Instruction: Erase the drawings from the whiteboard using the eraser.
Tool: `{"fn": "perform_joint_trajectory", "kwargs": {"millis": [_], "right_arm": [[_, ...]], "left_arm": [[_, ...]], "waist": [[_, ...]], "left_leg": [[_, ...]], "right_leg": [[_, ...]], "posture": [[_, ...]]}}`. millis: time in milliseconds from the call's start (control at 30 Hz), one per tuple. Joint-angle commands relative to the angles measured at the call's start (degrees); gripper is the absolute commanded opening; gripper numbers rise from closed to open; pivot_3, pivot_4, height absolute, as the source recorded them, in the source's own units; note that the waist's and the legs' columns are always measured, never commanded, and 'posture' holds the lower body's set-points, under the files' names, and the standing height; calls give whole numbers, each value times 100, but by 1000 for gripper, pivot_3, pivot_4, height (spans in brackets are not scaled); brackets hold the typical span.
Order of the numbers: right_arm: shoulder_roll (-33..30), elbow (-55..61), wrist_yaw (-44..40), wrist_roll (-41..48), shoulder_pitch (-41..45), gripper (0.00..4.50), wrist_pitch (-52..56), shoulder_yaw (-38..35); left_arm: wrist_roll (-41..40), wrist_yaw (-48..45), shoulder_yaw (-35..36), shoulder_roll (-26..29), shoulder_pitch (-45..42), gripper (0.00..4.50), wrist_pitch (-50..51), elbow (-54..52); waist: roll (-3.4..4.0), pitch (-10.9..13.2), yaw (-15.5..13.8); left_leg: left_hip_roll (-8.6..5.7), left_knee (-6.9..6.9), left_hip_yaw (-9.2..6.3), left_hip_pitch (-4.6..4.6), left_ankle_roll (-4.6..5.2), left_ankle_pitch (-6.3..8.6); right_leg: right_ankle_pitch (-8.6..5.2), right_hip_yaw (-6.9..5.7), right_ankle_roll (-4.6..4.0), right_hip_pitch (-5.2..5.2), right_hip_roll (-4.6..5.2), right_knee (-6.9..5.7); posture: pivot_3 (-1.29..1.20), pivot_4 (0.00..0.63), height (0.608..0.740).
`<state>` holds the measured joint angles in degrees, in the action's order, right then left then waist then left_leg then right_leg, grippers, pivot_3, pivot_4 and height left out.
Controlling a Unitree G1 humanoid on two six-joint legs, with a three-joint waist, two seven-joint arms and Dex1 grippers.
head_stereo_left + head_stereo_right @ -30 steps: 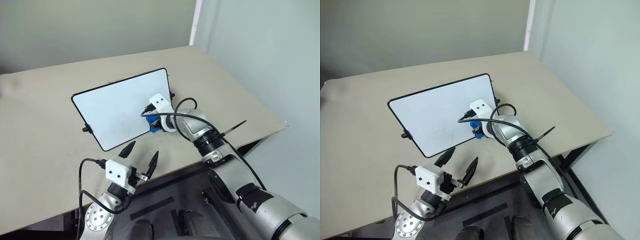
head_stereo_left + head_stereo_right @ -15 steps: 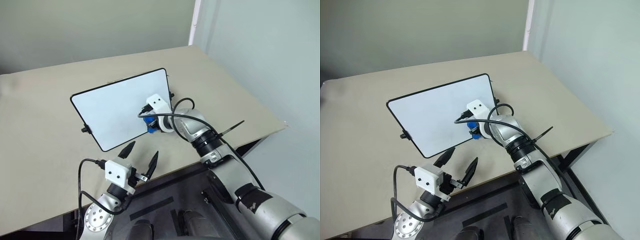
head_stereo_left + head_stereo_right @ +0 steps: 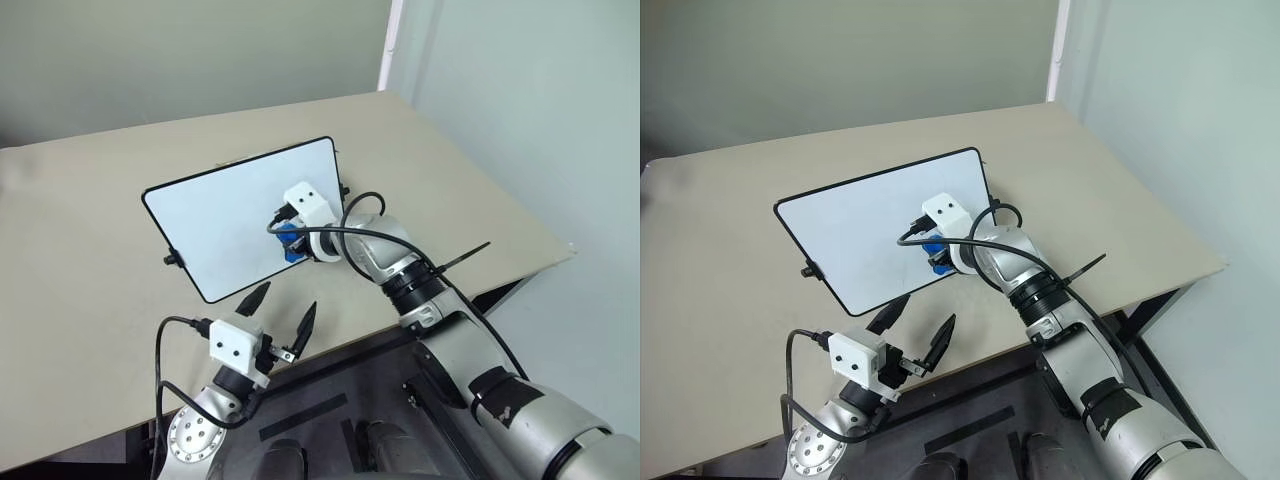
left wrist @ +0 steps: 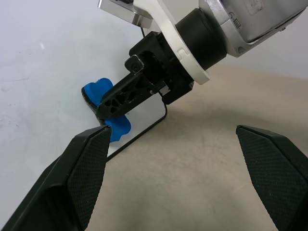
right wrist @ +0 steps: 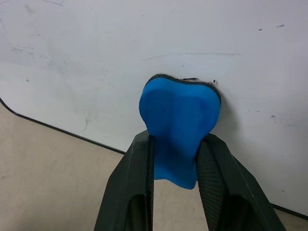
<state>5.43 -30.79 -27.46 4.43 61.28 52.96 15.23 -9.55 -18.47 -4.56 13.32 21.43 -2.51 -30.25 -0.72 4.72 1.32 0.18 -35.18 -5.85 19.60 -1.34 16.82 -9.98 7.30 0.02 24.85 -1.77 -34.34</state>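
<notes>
The whiteboard [image 3: 225,215] lies on the beige table, a white board with a thin black rim. My right gripper [image 3: 288,241] is shut on the blue eraser [image 5: 180,113] and presses its dark felt edge against the board's near right part. The drawings are hidden; around the eraser I see only faint grey smudges on the whiteboard [image 5: 96,43]. My left gripper [image 3: 283,310] hovers open at the table's near edge, just short of the board, with nothing between its fingers. In the left wrist view the eraser [image 4: 96,91] sits close to the board's rim.
The beige table [image 3: 90,220] has bare room on every side of the board. Its right edge [image 3: 520,215] drops off beside a pale wall. Small black knobs [image 3: 172,259] stick out from the board's sides.
My right gripper has slid the eraser a little to the left across the board, away from its near right corner. The left gripper has stayed still.
</notes>
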Motion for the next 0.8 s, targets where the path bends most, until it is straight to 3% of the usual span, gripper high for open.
{"fn": "perform_joint_trajectory", "kwargs": {"millis": [33, 800], "right_arm": [[239, 65, 176, 27, -22, 1246, 17, -68], [-552, -92, 638, -135, -7, 1246, 287, -510]], "left_arm": [[-36, -22, 44, 15, -55, 4500, -66, -171], [-31, -16, -3, -37, -267, 4500, -51, 30]], "waist": [[0, 0, -3], [-7, -12, -103]], "left_leg": [[0, 0, 0, 0, -1, 1], [53, -7, 1, 26, 2, 3]], "right_leg": [[0, -1, 0, 0, 0, 0], [31, -84, -29, -7, 2, 31]], "posture": [[0, 150, 730], [0, 150, 730]]}}
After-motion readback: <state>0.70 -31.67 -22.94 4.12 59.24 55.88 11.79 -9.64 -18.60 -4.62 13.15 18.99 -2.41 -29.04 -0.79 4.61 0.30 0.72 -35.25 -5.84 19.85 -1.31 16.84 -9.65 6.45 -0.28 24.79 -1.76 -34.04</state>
